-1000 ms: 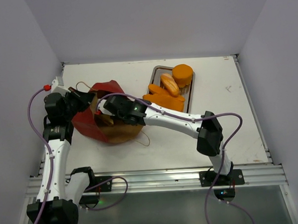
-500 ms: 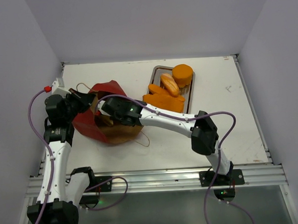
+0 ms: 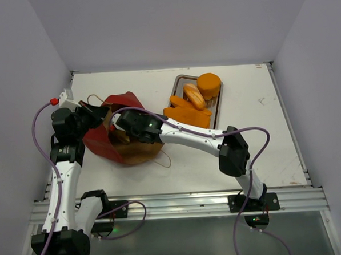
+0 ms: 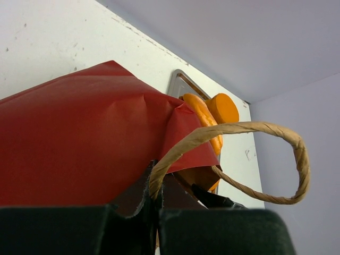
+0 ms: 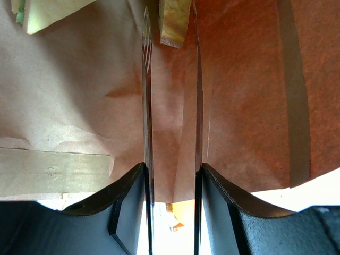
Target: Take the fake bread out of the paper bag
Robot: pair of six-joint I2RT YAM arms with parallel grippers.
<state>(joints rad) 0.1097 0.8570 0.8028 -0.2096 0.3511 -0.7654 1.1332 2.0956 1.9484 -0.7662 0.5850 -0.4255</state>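
Observation:
The paper bag (image 3: 97, 140), red outside and brown inside, lies on its side at the left with its mouth facing right. My left gripper (image 3: 104, 116) is shut on the bag's upper rim at a cord handle (image 4: 265, 130); the red paper (image 4: 79, 143) fills the left wrist view. My right gripper (image 3: 122, 134) is inside the bag and open, its fingertips (image 5: 171, 21) on either side of a tan bread piece (image 5: 175, 18). A sandwich with green filling (image 5: 48, 10) lies beside it. A round bun (image 3: 209, 84), baguette (image 3: 194, 96) and orange slab (image 3: 187, 112) lie outside the bag.
A rectangular metal tray (image 3: 179, 80) at the back centre holds the removed bread. The bag's second cord handle (image 3: 163, 156) trails on the table in front of the bag. White walls close in the table on the left, back and right.
My right arm has pushed a little further left into the bag, its elbow shifting left. The left gripper and the bag have stayed in place.

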